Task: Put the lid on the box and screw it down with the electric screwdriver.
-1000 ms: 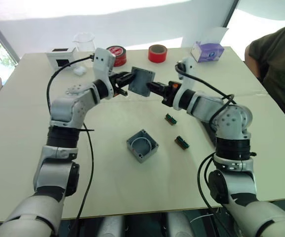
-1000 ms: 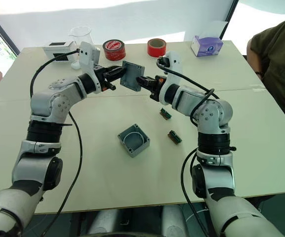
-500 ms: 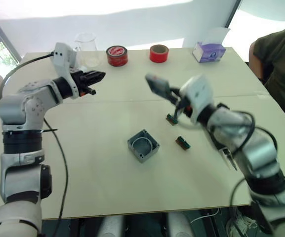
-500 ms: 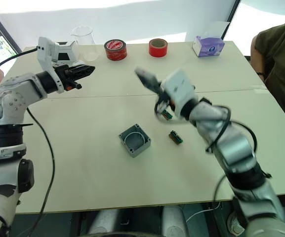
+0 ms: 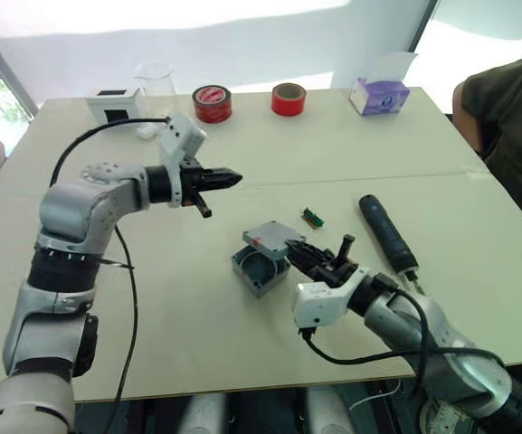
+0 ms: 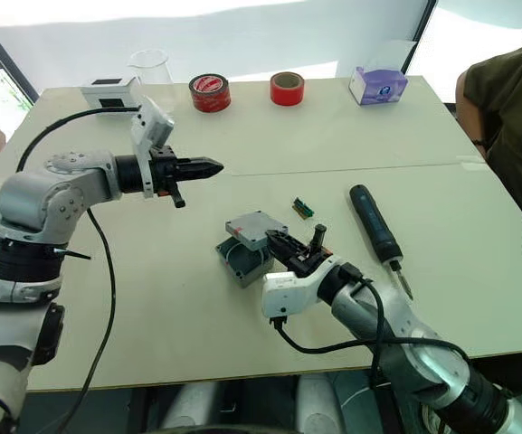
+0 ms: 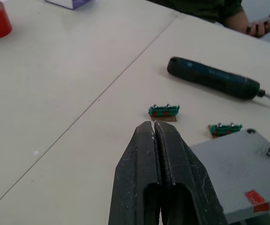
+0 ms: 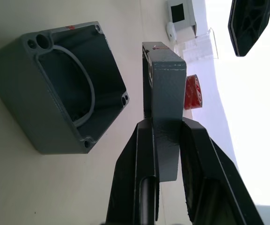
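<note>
While pinching the lid (image 5: pixel 272 239), the right gripper (image 5: pixel 295 254) reaches over the box (image 5: pixel 253 270).

My right gripper (image 5: pixel 298 252) holds the lid (image 5: pixel 272 239) just over the box (image 5: pixel 256 268). My left gripper (image 5: pixel 229 178), fingers together, hangs beyond the box. The electric screwdriver (image 5: pixel 386 233) lies right of the box on the tabletop (image 5: pixel 197 325).
</note>
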{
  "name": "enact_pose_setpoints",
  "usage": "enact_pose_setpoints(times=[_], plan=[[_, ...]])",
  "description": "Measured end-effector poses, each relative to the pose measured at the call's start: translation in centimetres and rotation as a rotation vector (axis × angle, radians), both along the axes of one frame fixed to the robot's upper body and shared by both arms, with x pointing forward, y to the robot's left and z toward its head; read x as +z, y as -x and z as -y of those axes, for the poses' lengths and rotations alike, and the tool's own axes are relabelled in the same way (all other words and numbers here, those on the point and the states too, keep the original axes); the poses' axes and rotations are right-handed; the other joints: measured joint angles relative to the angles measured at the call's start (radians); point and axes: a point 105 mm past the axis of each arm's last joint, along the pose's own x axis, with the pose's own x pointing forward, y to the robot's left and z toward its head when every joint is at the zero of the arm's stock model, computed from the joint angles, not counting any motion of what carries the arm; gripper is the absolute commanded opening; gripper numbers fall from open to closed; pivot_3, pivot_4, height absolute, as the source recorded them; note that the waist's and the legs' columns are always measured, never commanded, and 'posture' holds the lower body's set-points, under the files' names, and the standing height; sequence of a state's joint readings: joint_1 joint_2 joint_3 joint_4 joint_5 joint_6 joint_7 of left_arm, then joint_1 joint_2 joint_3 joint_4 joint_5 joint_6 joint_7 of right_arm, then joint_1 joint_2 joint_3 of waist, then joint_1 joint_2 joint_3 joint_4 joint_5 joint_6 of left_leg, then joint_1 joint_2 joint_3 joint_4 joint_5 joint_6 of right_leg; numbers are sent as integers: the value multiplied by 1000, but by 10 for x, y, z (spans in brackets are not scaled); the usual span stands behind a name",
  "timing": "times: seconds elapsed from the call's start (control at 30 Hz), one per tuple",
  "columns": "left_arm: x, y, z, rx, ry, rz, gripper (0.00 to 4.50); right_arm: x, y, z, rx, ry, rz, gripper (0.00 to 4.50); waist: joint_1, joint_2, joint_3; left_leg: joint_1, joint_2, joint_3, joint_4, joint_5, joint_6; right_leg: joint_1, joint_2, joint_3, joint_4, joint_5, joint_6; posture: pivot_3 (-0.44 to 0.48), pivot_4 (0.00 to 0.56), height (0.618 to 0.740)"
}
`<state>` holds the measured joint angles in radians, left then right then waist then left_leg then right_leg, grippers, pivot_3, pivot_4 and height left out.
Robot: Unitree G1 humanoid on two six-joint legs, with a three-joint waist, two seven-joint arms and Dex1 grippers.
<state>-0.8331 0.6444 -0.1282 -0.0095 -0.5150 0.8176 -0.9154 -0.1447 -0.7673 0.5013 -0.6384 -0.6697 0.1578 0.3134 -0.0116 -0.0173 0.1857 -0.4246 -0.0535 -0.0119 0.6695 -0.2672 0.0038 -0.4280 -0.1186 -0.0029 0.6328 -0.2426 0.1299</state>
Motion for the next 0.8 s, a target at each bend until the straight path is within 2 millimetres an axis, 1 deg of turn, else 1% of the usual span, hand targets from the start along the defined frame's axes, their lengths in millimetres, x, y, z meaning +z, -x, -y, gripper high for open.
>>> enact_pose_setpoints(times=[0.1,0.17,0.23,0.43,0.6,0.73,0.8], plan=[[-14,4,11,-79,-55,-10,44,-6,2,-4,20,35,8,102,3,0,0,0,0,0,0,0,0,1,0,0,0,0,0,0,150,740],[-23,5,14,-112,-90,-19,44,-9,3,-6,27,48,7,102,2,0,0,0,0,0,0,0,0,1,0,0,0,0,0,0,150,740],[-27,6,16,-136,-105,-24,44,-10,3,-9,27,52,14,102,0,0,0,0,0,0,0,0,0,1,0,0,0,0,0,0,150,740],[-36,6,13,-176,-144,-37,44,-15,5,-14,5,54,24,102,1,0,0,0,0,0,0,0,0,1,1,0,0,0,0,0,150,740],[-43,9,15,-223,-202,-26,44,-19,8,-14,-8,66,34,102,2,0,0,1,0,-1,1,0,0,2,1,-1,0,0,0,0,150,740],[-44,11,16,-242,-219,-15,44,-21,11,-14,-14,74,42,102,2,-1,-1,1,0,-1,1,0,0,2,1,-1,0,0,0,0,150,740],[-48,14,19,-273,-246,-8,44,-23,12,-12,-13,84,46,102,2,-1,-1,1,0,-1,1,0,0,2,1,-1,0,0,0,0,150,740]])
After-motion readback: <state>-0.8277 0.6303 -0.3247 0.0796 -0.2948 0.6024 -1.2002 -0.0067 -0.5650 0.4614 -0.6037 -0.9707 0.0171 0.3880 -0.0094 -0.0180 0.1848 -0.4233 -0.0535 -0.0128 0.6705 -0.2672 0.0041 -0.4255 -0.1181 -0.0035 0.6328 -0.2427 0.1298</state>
